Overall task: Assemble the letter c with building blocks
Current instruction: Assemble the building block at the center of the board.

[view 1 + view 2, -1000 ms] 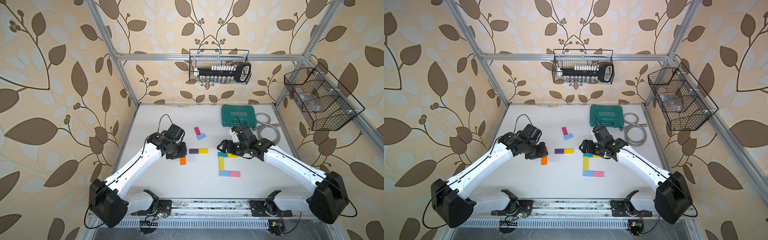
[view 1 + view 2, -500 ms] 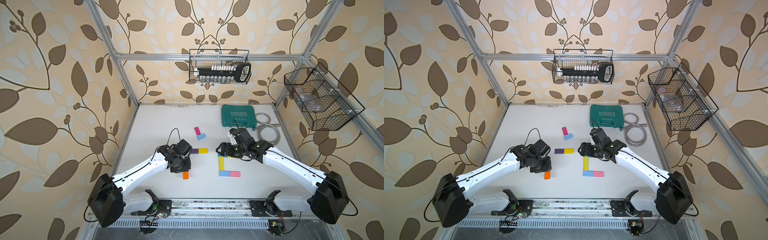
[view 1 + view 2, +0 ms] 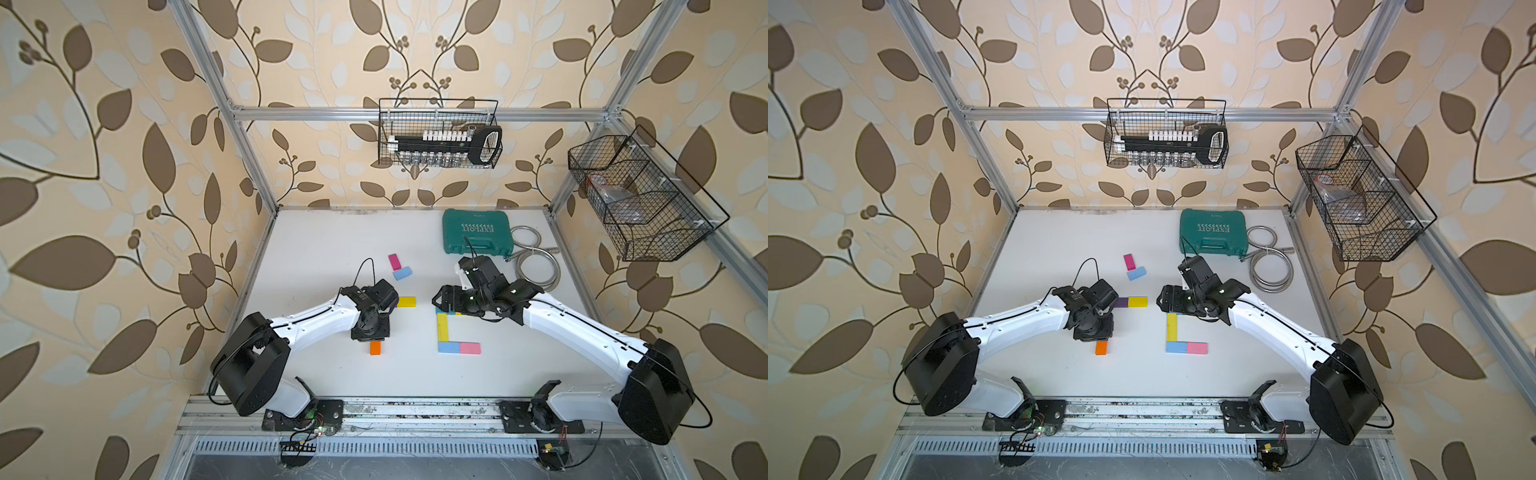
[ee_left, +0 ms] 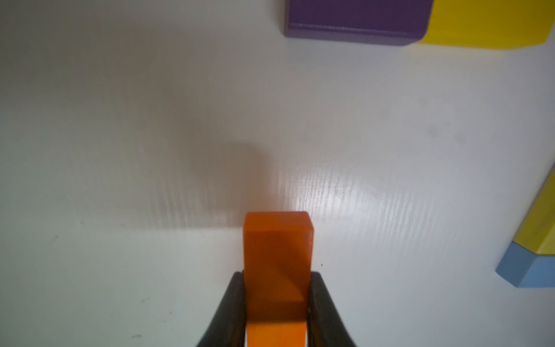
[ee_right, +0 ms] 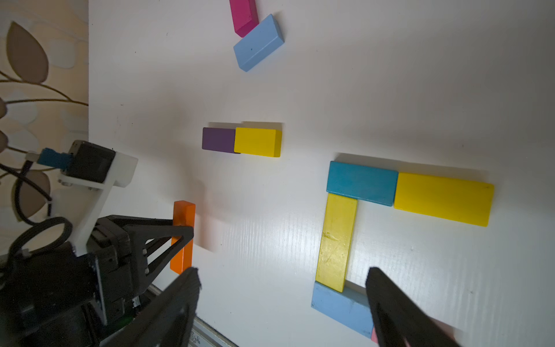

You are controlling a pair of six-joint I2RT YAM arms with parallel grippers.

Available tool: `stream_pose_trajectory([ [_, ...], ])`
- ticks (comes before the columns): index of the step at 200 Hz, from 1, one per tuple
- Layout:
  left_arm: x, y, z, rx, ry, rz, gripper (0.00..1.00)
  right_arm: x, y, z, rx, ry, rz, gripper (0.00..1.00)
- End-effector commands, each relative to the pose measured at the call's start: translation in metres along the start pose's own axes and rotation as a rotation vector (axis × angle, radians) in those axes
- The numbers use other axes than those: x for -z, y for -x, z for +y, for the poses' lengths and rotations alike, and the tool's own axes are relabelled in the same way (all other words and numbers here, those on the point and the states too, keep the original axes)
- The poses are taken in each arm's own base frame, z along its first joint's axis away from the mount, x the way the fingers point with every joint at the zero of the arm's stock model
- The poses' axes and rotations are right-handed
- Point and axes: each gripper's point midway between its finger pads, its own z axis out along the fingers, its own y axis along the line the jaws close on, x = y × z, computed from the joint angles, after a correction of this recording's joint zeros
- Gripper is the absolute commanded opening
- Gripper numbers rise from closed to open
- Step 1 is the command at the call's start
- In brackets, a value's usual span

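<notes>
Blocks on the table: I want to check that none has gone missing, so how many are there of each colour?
Yellow blocks: 3
Light blue blocks: 2
Teal block: 1
Magenta block: 1
Pink block: 1
Purple block: 1
Orange block: 1
Total: 10

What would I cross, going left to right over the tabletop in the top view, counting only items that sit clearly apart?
orange block → short yellow block → long yellow bar → pink block → metal hose
</notes>
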Motion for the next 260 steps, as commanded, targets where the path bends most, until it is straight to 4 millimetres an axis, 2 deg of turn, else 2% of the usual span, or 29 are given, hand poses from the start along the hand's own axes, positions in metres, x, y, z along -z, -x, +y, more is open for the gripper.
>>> stream_pose_trajectory([
  [1,0.0,0.01,-0.003,-0.06,0.031,-0.045,0.13,0.004,0.009,0.006,0.013,-0.005,-0.02,0.85],
  [54,-0.011,0.01,0.002,-0.1,0.084,-0.039,0.14,0.001,0.012,0.009,0.022,-0.004,-0.014,0.86],
  [154,-0.02,0.02,-0.007,-0.163,0.103,-0.045,0.15,-0.004,0.009,0.005,0.005,-0.011,-0.002,0.86],
  [186,-0.025,0.023,-0.001,-0.161,0.155,-0.04,0.15,-0.004,0.009,0.005,0.001,-0.008,-0.001,0.86],
  [260,-0.032,0.034,-0.016,-0.107,0.138,-0.045,0.16,-0.002,0.007,0.002,-0.001,-0.016,-0.004,0.86],
])
